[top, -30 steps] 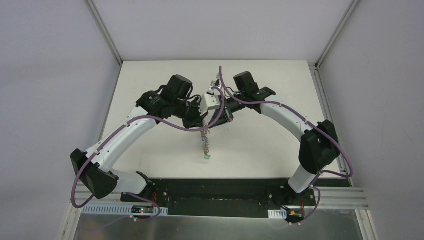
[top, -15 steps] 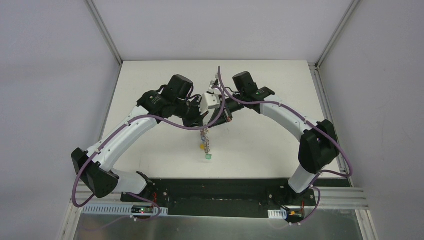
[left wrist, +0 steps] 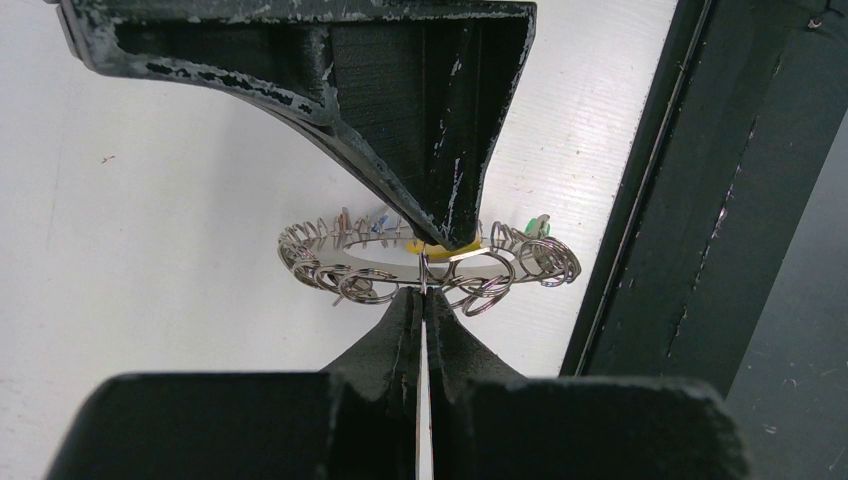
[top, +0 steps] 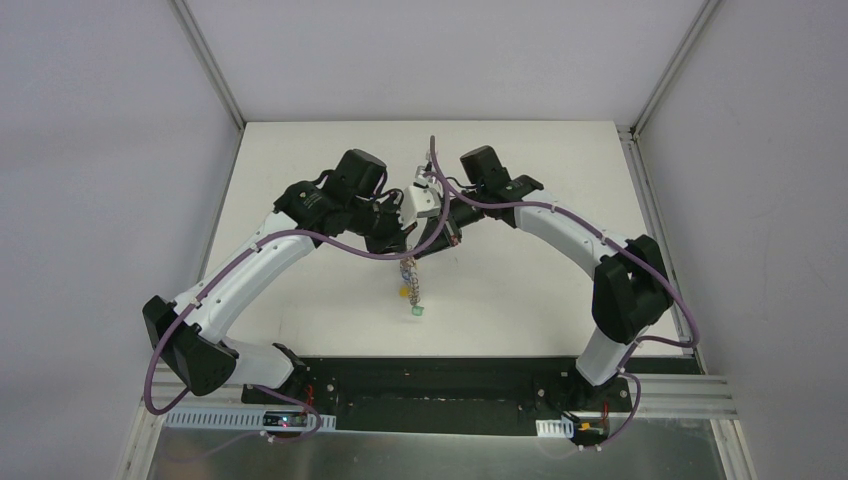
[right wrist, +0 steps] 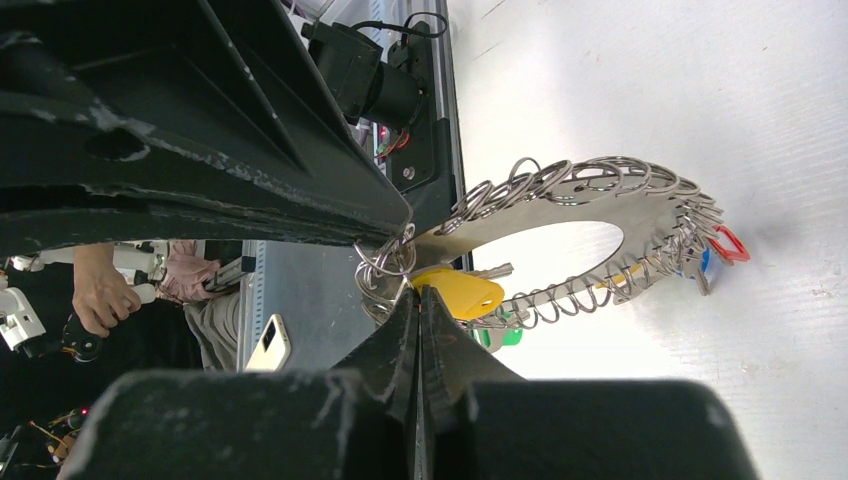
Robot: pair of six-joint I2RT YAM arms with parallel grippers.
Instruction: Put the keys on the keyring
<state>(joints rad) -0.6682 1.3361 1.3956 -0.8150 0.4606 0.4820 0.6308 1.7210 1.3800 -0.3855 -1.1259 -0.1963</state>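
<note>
The keyring (top: 410, 278), a flat grey ring fringed with wire loops, hangs between my two grippers above the white table (top: 520, 290). My left gripper (left wrist: 423, 293) is shut on one small wire loop at the ring's (left wrist: 380, 262) near edge. My right gripper (right wrist: 415, 290) is shut at the head of a yellow key (right wrist: 462, 292), beside a bunch of loops on the keyring (right wrist: 540, 215). Red (right wrist: 728, 243), blue (right wrist: 706, 262) and green (right wrist: 500, 337) keys hang from the ring. The yellow key (top: 404, 292) and green key (top: 416, 312) show in the top view.
The black base rail (top: 430, 375) runs along the table's near edge, in front of the hanging ring. Grey enclosure walls stand left, right and behind. A phone (right wrist: 268, 345) and a person's hand (right wrist: 100, 290) lie beyond the table.
The right arm has shifted slightly left. The hanging keyring has turned a little, so the yellow key now shows in the top view. Both grippers stay shut together.
</note>
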